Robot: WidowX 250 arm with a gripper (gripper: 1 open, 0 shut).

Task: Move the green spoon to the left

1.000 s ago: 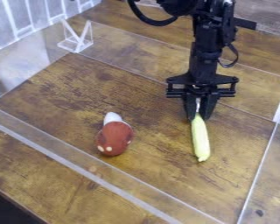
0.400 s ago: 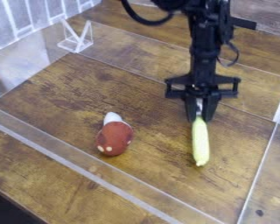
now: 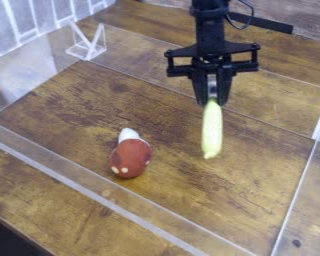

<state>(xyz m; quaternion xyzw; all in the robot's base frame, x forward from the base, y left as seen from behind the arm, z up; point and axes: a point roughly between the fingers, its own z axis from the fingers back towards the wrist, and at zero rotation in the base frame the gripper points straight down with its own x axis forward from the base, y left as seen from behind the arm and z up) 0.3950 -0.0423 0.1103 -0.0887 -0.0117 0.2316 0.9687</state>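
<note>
Spoon handle [image 3: 212, 131] under black gripper [image 3: 212, 84]: pale yellow-green, I see. Nearer my camera than gripper, egg-shaped thing [image 3: 129, 158]: red-brown, pale spots low down, white tip. Tabletop [image 3: 69, 180] below gripper: brown, darker streaks.

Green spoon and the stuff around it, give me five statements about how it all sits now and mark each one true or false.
1. The gripper is at the upper end of the green spoon. True.
2. The red-brown object lies on top of the green spoon. False: the two are apart.
3. The spoon's handle is yellow-green. True.
4. The red-brown object's white tip points toward the bottom of the picture. False: it points toward the top.
5. The robot arm reaches in from the bottom of the picture. False: it comes in from the top.
</note>
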